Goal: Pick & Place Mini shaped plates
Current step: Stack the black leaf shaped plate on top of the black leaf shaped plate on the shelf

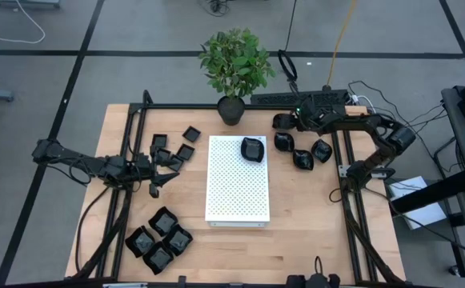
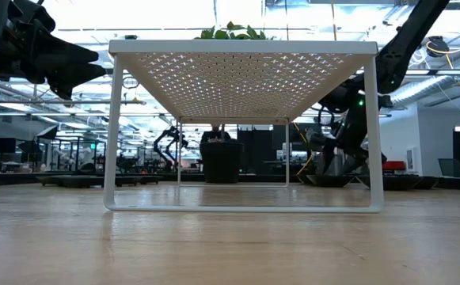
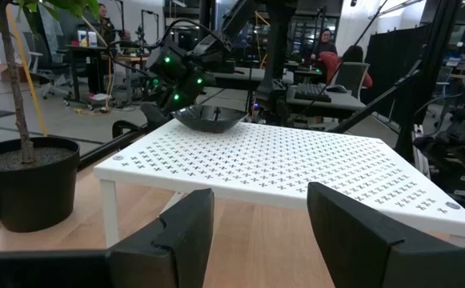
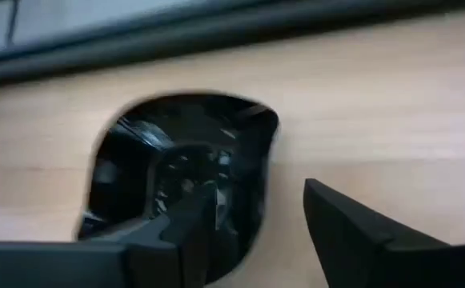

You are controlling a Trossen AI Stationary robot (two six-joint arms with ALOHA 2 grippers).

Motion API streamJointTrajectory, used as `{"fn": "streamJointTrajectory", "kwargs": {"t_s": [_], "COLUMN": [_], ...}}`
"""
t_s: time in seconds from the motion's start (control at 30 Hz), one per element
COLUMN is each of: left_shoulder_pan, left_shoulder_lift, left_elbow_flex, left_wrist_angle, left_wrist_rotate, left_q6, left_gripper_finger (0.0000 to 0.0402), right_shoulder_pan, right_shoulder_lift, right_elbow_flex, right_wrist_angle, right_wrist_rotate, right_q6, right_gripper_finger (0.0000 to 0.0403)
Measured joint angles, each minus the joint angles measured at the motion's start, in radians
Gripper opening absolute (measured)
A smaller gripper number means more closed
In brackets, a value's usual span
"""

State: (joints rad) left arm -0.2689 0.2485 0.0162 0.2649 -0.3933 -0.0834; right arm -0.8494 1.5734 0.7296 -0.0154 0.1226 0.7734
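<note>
On the wooden desk (image 1: 296,216), the right tool (image 4: 284,232) hangs released over a rounded mini plate (image 4: 180,172) at the far right; the left tool (image 3: 260,232), released, waits left of the white board (image 1: 236,192).

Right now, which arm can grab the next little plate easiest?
The right. Its jaws sit open astride the rim of a black plate on the table. The left arm's jaws are open and empty, facing the white board.
</note>
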Motion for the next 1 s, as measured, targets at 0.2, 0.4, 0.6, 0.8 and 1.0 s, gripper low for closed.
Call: {"fn": "streamJointTrajectory", "kwargs": {"t_s": [0.2, 0.4, 0.6, 0.8, 1.0], "left_shoulder_pan": [0.0, 0.0, 0.0, 0.0, 0.0], "left_shoulder_lift": [0.0, 0.0, 0.0, 0.0, 0.0], "left_elbow_flex": [0.0, 0.0, 0.0, 0.0, 0.0], "left_wrist_angle": [0.0, 0.0, -0.001, -0.001, -0.001], "left_wrist_rotate": [0.0, 0.0, 0.0, 0.0, 0.0], "left_q6": [0.0, 0.0, 0.0, 0.0, 0.0], "left_gripper_finger": [0.0207, 0.0207, 0.0207, 0.0207, 0.0207], "right_shoulder_pan": [0.0, 0.001, 0.011, 0.027, 0.027], "right_shoulder_lift": [0.059, 0.014, -0.015, 0.002, 0.001], "right_elbow_flex": [0.0, 0.0, 0.0, -0.001, 0.0], "right_wrist_angle": [0.089, 0.114, 0.075, 0.029, 0.045], "right_wrist_rotate": [-0.038, -0.079, -0.075, -0.072, -0.07], "right_q6": [-0.007, -0.007, -0.007, -0.007, -0.011], "right_gripper_finger": [0.0165, 0.0126, 0.0076, 0.0055, 0.0093]}}
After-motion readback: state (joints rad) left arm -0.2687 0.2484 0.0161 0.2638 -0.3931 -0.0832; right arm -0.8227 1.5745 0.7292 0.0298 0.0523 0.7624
